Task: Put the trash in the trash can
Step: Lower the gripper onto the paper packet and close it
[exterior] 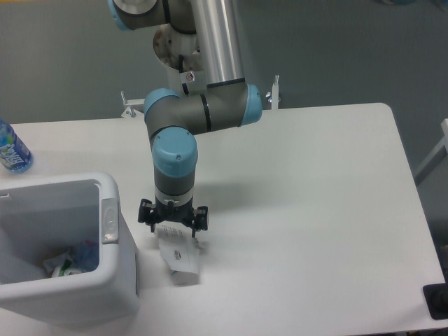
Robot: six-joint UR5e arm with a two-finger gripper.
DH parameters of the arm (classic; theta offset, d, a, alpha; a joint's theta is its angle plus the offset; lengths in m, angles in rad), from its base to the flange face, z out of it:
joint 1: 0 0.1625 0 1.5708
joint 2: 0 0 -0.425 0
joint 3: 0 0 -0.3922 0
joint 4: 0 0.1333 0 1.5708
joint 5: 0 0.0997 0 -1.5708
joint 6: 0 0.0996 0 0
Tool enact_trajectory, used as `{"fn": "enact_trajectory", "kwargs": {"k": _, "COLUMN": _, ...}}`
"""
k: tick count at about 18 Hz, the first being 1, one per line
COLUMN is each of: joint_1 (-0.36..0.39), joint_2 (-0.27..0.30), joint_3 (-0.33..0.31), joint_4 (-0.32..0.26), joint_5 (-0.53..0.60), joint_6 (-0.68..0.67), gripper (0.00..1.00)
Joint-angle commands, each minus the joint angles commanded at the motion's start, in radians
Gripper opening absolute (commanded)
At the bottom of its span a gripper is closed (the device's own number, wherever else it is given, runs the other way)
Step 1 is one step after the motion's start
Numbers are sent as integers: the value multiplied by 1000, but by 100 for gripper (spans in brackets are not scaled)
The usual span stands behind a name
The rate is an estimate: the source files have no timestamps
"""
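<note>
Nearby, trash can (119,280) holds scraps. White paper packet (179,257) lies flat on table (315,210) just beside it. Gripper (172,225) hovers above packet's far end, fingers spread apart, holding nothing. Best descend square, pinch an edge. Beyond: blue-labelled bottle (12,148), grey floor.

Even, diffuse overhead light with a cool bluish cast fills the view. The white table (315,210) is bright but not blown out, with no hard glare. The arm (189,115) throws a soft, faint shadow toward the table's right edge. Detail is soft and slightly grainy throughout, and small print is unreadable.
</note>
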Motion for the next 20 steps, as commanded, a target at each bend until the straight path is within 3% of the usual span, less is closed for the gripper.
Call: {"fn": "enact_trajectory", "kwargs": {"k": 20, "joint_1": -14, "joint_2": -107, "joint_3": 92, "joint_4": 3, "joint_5": 120, "joint_6": -26, "gripper": 100}}
